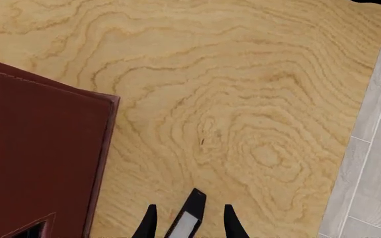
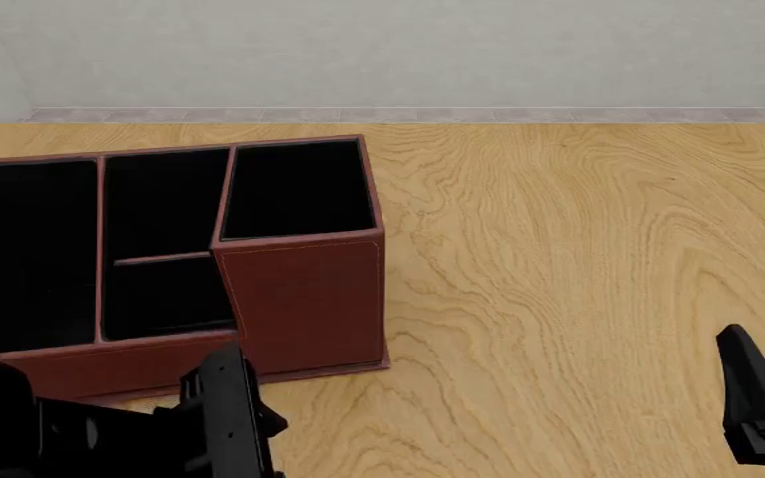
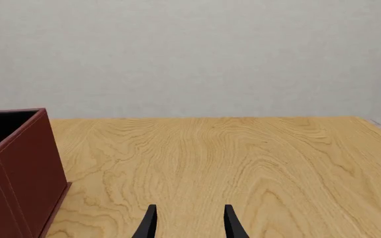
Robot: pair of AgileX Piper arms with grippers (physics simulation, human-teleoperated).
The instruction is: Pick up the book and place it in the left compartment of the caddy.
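Left wrist view. My left gripper shows two black fingertips held moderately apart, and between them stands the thin black-covered book with its white strip of page edges, tilted and nearer one finger; whether the pads press on it I cannot tell. Beyond the tips lies the pale wood-grain table; to one side of the gripper is a corner of the large reddish-brown leather-look caddy with pale stitching.

Front view. My left arm enters low, just in front of the caddy's stepped front wall; its fingers and the book are not visible here. The long black-lined left compartment lies ahead of and to the left of this arm. My right arm sits low at the right edge, well apart from the caddy.

Right wrist view. My right gripper is parted, the fingertips holding and touching nothing, pointing level across the table toward the grey wall. The caddy's tall end stands off to one side.
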